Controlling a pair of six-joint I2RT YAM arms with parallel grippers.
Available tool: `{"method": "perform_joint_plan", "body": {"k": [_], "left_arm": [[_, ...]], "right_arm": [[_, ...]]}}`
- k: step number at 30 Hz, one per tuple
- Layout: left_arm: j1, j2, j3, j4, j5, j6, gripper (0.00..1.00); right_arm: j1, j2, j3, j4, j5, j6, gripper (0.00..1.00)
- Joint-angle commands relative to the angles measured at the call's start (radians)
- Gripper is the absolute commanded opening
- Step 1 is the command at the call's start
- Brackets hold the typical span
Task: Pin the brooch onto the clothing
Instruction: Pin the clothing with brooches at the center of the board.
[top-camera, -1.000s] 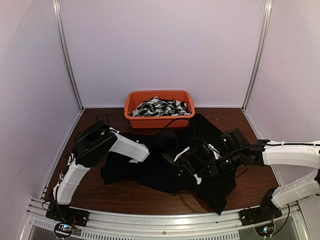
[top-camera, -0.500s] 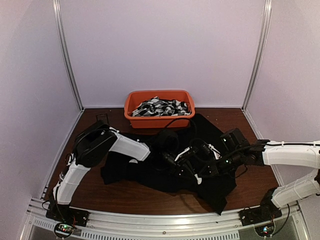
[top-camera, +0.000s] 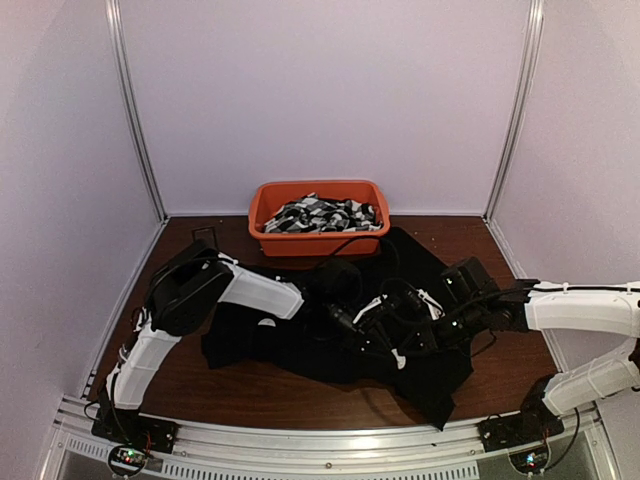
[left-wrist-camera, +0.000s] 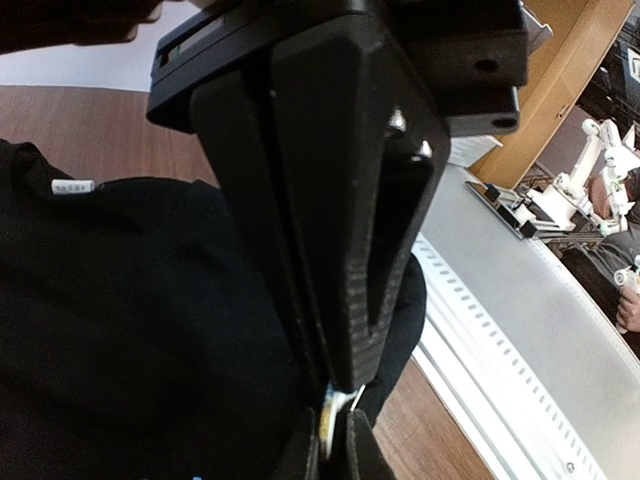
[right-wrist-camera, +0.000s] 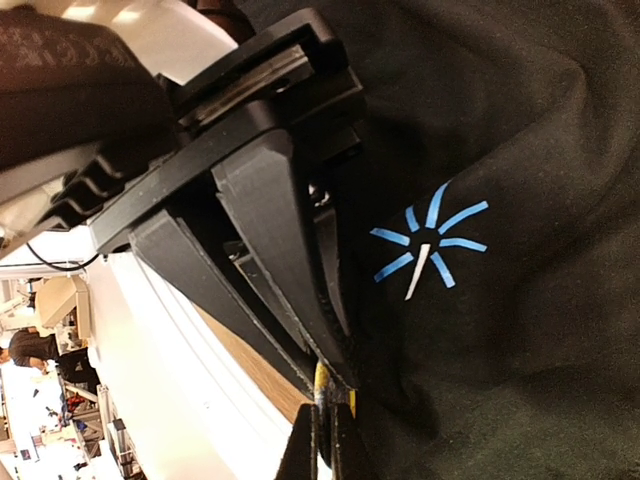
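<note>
The black clothing lies spread on the table, and both grippers meet over its middle. In the left wrist view my left gripper is shut on the brooch, a small pale-yellow piece at its tips. My right gripper comes in from the right and faces my left gripper. In the right wrist view my right gripper is shut on the same yellow brooch, with the left fingertips pinching it from below. The shirt's light-blue starburst mark lies just beside the jaws. A tiny white tag shows on the shirt.
An orange bin of black-and-white patterned fabrics stands at the back centre. Bare brown table lies between the shirt and the metal rail along the near edge. White walls close in the back and both sides.
The left arm's forearm has edged slightly to the right, toward the right gripper. Both grippers stay closed at the same spot over the shirt.
</note>
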Motion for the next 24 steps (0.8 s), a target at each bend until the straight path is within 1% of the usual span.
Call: {"method": "perform_joint_plan", "body": {"k": [1,3,4,6,8,10,12,14,19,21,24], "left_arm": [[-0.021,0.024,0.035,0.011,-0.111,-0.003,0.0],[-0.02,0.026,0.028,0.042,-0.111,-0.036,0.0],[-0.019,0.026,0.015,0.079,-0.111,-0.078,0.0],[-0.017,0.027,-0.017,0.224,-0.099,-0.171,0.0],[-0.016,0.033,-0.034,0.309,-0.076,-0.239,0.0],[-0.017,0.037,-0.027,0.299,-0.07,-0.239,0.0],[-0.017,0.035,-0.015,0.243,-0.068,-0.199,0.0],[-0.017,0.034,0.01,0.145,-0.063,-0.13,0.0],[-0.017,0.024,0.09,-0.151,-0.118,0.092,0.0],[-0.017,0.02,0.11,-0.22,-0.156,0.124,0.0],[-0.018,0.019,0.126,-0.255,-0.19,0.13,0.0]], "right_arm": [[-0.009,-0.021,0.009,0.034,0.031,0.044,0.0],[-0.008,-0.027,0.008,0.04,0.035,0.052,0.0],[-0.008,-0.03,0.007,0.043,0.04,0.055,0.0],[-0.008,-0.034,0.005,0.049,0.047,0.062,0.0],[-0.008,-0.035,0.003,0.052,0.049,0.065,0.0],[-0.008,-0.035,0.003,0.05,0.05,0.065,0.0],[-0.007,-0.036,0.007,0.045,0.052,0.065,0.0],[-0.007,-0.036,0.013,0.034,0.056,0.061,0.0],[-0.008,-0.027,0.028,0.004,0.075,0.051,0.0],[-0.008,-0.019,0.031,-0.001,0.079,0.049,0.0],[-0.008,-0.011,0.035,-0.003,0.082,0.047,0.0]]}}
